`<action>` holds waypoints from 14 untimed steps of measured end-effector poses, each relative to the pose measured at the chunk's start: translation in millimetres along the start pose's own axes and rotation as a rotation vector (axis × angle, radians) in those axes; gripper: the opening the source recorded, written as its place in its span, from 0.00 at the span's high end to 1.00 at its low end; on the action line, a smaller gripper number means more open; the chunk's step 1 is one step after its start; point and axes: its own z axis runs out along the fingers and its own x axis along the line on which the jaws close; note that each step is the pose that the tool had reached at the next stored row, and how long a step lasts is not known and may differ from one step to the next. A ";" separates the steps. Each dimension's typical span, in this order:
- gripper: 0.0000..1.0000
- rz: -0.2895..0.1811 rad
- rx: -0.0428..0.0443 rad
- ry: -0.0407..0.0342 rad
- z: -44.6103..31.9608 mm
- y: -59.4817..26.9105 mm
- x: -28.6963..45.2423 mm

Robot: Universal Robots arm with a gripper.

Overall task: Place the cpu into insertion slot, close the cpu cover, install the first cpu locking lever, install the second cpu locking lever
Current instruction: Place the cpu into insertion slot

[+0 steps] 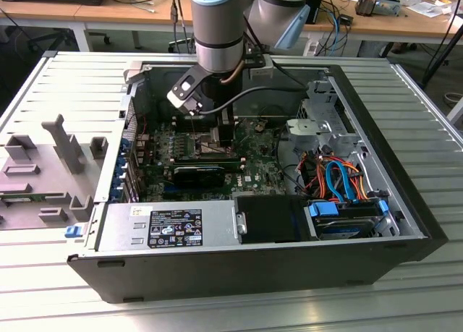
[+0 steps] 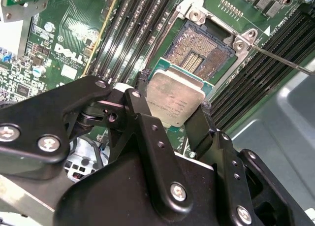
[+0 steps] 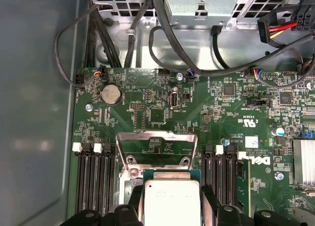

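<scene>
My gripper (image 2: 173, 97) is shut on the cpu (image 2: 175, 99), a flat square chip with a dull silver top and a green edge, gripped by its two opposite sides between black fingers (image 2: 139, 104). The chip hangs a little above the near edge of the insertion slot (image 2: 202, 49), whose bed of contacts lies uncovered inside a silver rim. In the first wrist view the cpu (image 3: 171, 200) sits in the gripper (image 3: 171, 209) just before the cpu cover (image 3: 157, 137), which stands raised. A thin locking lever (image 2: 281, 61) juts out beside the socket. In the exterior view the gripper (image 1: 217, 138) is low over the motherboard (image 1: 253, 169).
Black memory slots (image 3: 93, 179) flank the socket on both sides. Cables (image 3: 162, 44) run along the case wall behind the board. A black block (image 1: 197, 174) lies near the socket, drive bays with coloured cables (image 1: 340, 184) at the exterior view's right, a power supply (image 1: 166, 227) in front.
</scene>
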 end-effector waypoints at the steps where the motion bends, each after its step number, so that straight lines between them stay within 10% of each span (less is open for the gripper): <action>1: 0.45 -0.001 0.0000 0.0001 0.3 -0.3 0.0; 14: 0.45 -0.005 0.0000 0.0006 5.4 -6.5 1.9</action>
